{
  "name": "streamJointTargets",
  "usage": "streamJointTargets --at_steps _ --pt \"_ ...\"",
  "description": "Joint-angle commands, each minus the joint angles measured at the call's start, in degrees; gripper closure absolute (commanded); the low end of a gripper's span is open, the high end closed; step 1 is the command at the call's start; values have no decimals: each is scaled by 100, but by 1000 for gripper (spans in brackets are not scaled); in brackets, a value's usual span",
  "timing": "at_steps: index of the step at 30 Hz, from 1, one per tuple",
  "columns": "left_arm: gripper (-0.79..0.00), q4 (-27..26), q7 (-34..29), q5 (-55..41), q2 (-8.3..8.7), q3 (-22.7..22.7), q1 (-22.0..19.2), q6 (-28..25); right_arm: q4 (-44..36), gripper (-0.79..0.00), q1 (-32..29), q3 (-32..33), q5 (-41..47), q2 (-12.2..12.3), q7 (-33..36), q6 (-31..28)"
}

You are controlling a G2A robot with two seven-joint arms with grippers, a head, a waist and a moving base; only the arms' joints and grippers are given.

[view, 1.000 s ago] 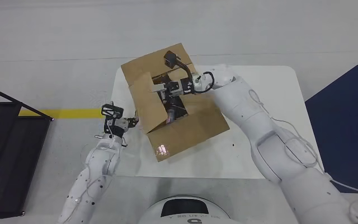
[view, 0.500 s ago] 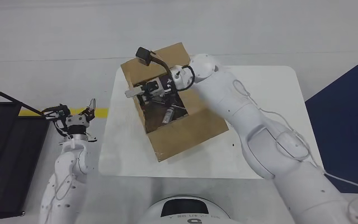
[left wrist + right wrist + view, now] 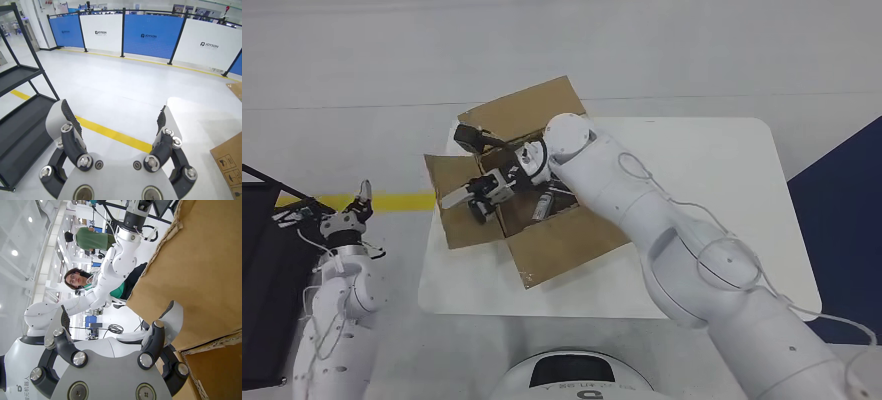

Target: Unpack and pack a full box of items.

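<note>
Box (image 3: 572,240) shows printed handling symbols (image 3: 227,167); right hand (image 3: 117,308) and left hand (image 3: 113,107) both spread wide.

white table (image 3: 732,160) | black shelf cart (image 3: 24,121) on floor | yellow floor line (image 3: 113,133) | blue-white barrier panels (image 3: 151,37)

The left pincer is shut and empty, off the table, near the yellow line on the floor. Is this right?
Not fully. The left pincer is open, not shut: the left wrist view shows its fingers wide apart. The rest holds: empty, off the table, near the yellow line.
</note>
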Motion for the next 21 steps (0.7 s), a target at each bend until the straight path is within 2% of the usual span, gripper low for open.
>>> streamJointTargets --at_steps 1,8,12,15,17,21 --pt "-785 -79 7 98 -10 74 -11 -12 142 -785 3 30 78 -20 105 106" --pt "-785 -287 -4 334 -46 240 -45 -20 484 -785 1 99 32 -58 129 129" --pt "-785 -508 -16 439 -58 333 -10 -169 500 -785 269 222 -92 63 -235 -235" --pt "-785 -829 -84 433 -71 504 66 -487 589 -785 450 388 -169 290 -612 -612" --pt "-785 -1137 -195 507 -71 683 92 -856 732 -785 533 496 -300 518 -937 -938" --pt "-785 -1512 -406 760 -84 1091 -4 -1198 852 -785 551 668 -475 928 -1356 -1357"
